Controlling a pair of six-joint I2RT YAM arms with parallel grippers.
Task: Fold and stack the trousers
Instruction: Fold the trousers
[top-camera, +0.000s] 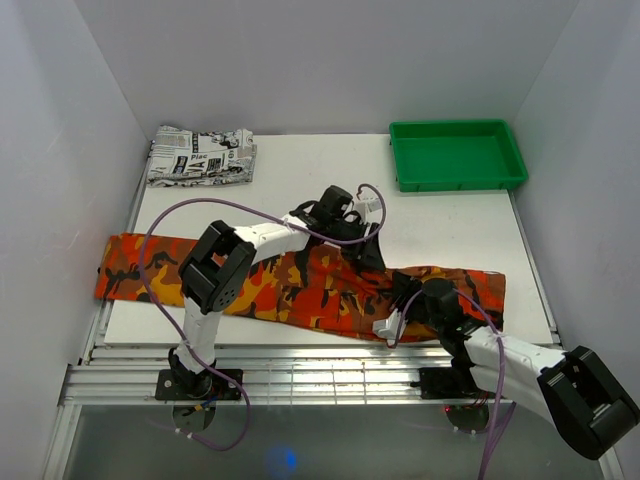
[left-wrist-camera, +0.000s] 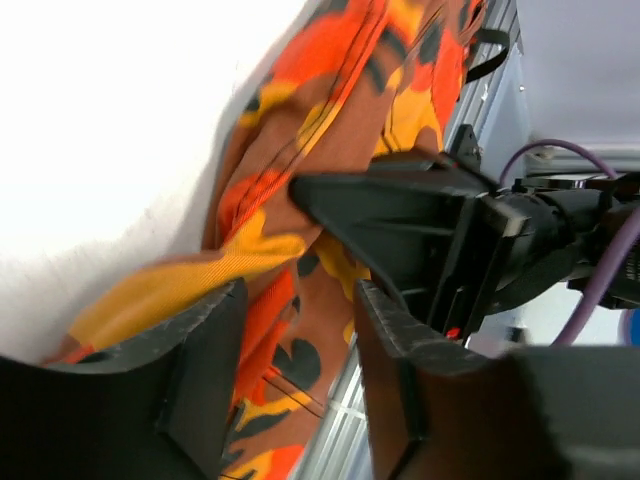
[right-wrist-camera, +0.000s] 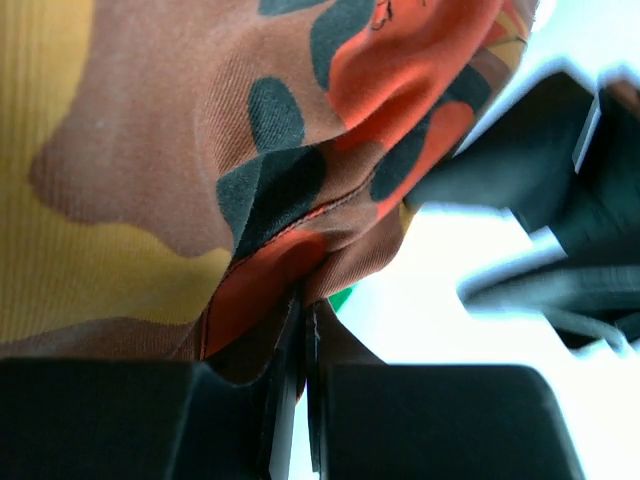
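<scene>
The camouflage trousers (top-camera: 270, 285) lie stretched along the table's front edge, from the far left to the right. My right gripper (top-camera: 405, 298) is over their near middle part. In the right wrist view it (right-wrist-camera: 303, 335) is shut on a raised fold of the trousers (right-wrist-camera: 200, 180). My left gripper (top-camera: 372, 252) reaches in from the far side, just above the same spot. In the left wrist view it (left-wrist-camera: 295, 350) is open, with the trousers (left-wrist-camera: 300, 160) showing between and beyond its fingers. The right gripper (left-wrist-camera: 420, 215) shows black right in front of it.
A folded newspaper-print garment (top-camera: 200, 155) lies at the back left corner. A green tray (top-camera: 457, 153) stands at the back right. The metal rail (top-camera: 320, 375) runs along the near table edge. White walls close the sides.
</scene>
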